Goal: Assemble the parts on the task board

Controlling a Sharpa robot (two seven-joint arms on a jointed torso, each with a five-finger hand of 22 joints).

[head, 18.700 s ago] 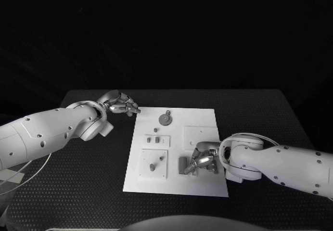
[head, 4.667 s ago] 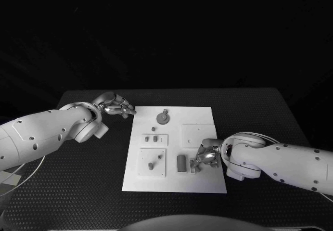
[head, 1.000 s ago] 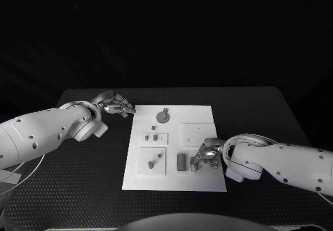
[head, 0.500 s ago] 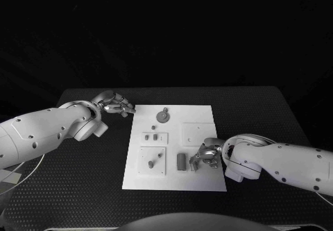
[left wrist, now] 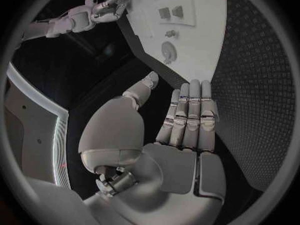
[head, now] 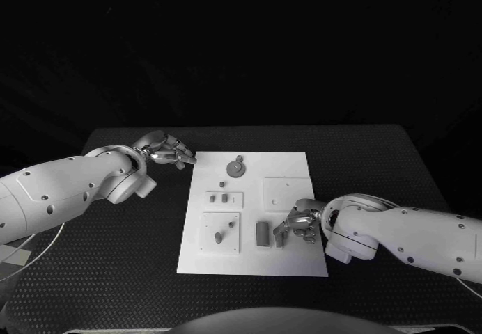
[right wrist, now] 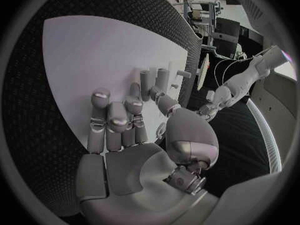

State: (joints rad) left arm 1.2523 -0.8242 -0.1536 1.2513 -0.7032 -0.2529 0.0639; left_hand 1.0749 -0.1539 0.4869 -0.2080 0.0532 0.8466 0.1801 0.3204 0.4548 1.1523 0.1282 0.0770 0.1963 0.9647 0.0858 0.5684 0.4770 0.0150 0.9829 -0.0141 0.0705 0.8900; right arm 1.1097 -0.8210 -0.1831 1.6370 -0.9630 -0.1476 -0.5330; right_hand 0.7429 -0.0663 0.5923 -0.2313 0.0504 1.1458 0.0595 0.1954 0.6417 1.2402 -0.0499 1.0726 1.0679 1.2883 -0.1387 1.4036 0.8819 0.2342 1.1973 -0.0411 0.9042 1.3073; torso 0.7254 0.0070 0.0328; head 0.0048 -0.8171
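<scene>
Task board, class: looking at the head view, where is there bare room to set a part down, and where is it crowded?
Free: the task board strip along its near edge, and its far right corner beside the round part. Crowded: the middle, among the raised plates, the upright block and the right hand.

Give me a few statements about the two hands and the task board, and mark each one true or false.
1. The left hand rests on the middle of the task board. False: it is off the board, past its far left corner.
2. The right hand is over the board's near right part. True.
3. The left hand holds a part. False: its fingers lie straight with nothing in them.
4. A round part lies at the board's far end. True.
</scene>
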